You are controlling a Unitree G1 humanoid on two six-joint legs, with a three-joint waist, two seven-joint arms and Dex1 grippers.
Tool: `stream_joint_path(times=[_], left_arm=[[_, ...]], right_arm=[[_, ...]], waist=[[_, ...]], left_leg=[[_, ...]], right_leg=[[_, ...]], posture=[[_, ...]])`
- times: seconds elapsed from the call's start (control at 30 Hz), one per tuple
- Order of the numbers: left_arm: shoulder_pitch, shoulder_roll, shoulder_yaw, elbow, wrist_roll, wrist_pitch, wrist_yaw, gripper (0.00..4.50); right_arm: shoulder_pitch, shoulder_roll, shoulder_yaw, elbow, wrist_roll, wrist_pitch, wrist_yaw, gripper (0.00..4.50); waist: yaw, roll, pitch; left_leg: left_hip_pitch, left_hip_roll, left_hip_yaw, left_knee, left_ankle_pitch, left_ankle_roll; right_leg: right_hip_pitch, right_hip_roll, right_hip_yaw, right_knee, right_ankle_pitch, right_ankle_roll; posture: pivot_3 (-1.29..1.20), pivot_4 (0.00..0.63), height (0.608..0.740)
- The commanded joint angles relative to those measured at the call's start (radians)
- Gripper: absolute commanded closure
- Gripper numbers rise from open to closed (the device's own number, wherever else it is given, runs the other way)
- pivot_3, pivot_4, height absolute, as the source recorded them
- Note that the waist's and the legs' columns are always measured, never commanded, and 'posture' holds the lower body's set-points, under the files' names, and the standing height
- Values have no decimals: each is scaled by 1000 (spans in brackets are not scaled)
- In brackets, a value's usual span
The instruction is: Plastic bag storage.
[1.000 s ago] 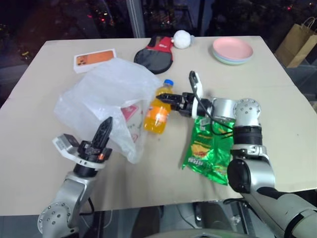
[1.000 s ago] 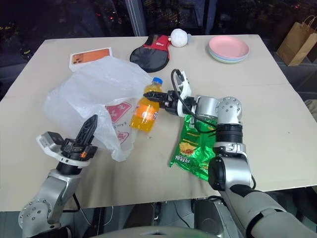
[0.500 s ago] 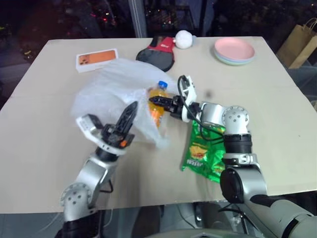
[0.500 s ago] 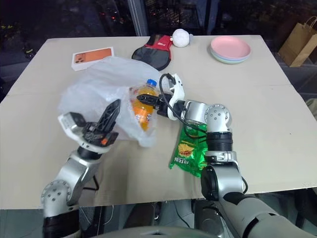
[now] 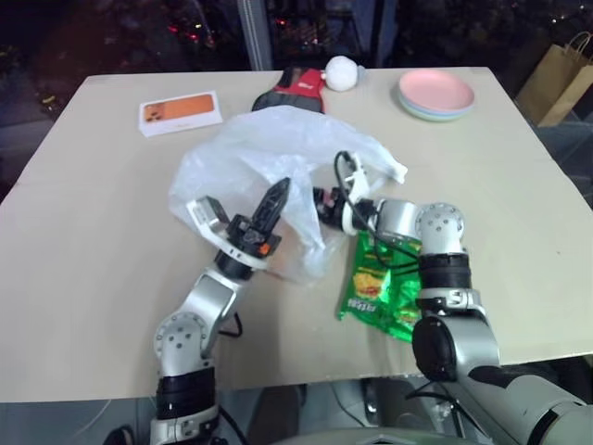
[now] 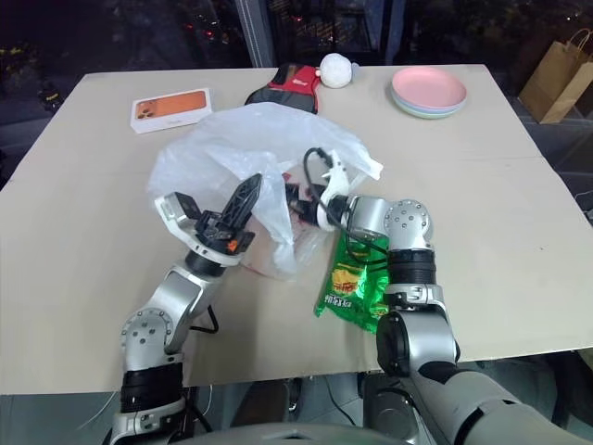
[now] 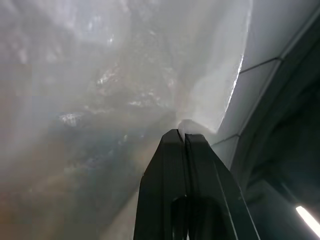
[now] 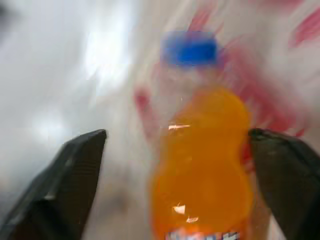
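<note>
The plastic bag, thin, white and crinkly, lies bunched at the table's middle. My left gripper points up and to the right, shut on the bag's film; the left wrist view shows its fingertips pinched on the film. My right gripper reaches into the bag's mouth from the right. In the right wrist view its fingers stand wide open on either side of an orange drink bottle with a blue cap. The bottle stands inside the bag, with red print behind it.
A green snack packet lies under my right forearm. At the table's far side are an orange phone box, a red-and-black paddle, a white ball and stacked pink plates. A paper bag stands beyond the right edge.
My left gripper drew the bag to the right, over the bottle and the right gripper's fingers. The right gripper opened and let go of the bottle inside the bag.
</note>
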State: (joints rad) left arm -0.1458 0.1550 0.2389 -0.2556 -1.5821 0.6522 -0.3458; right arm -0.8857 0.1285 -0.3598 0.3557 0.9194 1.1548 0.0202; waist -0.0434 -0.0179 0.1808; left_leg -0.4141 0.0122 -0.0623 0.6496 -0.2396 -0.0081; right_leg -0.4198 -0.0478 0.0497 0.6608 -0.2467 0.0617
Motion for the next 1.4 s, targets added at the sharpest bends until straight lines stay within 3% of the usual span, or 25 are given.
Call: stream_joint_path(times=[0.03,0.23,0.43,0.73,0.87,1.13,1.23,1.4], left_arm=[[6,13,35,-59,-39,-4,4,4500],[5,23,92,-46,-55,-32,16,4500],[29,50,134,-23,-54,-26,12,4500],[83,120,177,2,-76,18,3,4500],[79,126,166,4,-73,31,2,4500],[67,151,151,3,-59,61,-13,4500],[61,156,156,5,-60,64,-17,4500],[63,159,157,5,-53,64,-26,4500]], right_arm=[[-63,43,-30,-12,24,-74,-17,56],[-35,-24,0,-97,44,-40,33,56],[104,-314,175,-321,27,97,269,56],[253,-711,166,-594,70,118,543,56],[327,-809,152,-653,74,85,621,56],[455,-934,192,-446,-170,-190,754,56],[489,-923,144,-345,-128,-128,786,56],[618,-839,90,-361,52,47,841,56]], waist=[[0,0,0],[0,0,0],[8,0,0],[6,0,0],[8,0,0],[9,0,0],[9,0,0],[12,0,0]], left_leg=[[0,0,0,0,0,0],[0,0,0,0,0,0],[0,-1,-1,0,0,0],[1,0,-3,0,0,0],[0,-1,-3,1,0,0],[1,-1,-2,2,0,0],[1,-1,-2,2,0,0],[1,-1,-3,2,0,0]], right_leg=[[0,0,0,0,0,0],[0,0,0,0,0,0],[2,-1,-2,-3,0,0],[3,0,-3,-2,0,0],[5,-1,-3,-4,0,0],[5,-1,-3,-3,0,1],[5,-1,-3,-3,0,0],[5,-1,-3,-3,0,0]], posture=[[0,150,740],[0,150,740],[0,150,740],[0,150,740],[0,150,740],[0,150,740],[0,150,740],[0,150,740]])
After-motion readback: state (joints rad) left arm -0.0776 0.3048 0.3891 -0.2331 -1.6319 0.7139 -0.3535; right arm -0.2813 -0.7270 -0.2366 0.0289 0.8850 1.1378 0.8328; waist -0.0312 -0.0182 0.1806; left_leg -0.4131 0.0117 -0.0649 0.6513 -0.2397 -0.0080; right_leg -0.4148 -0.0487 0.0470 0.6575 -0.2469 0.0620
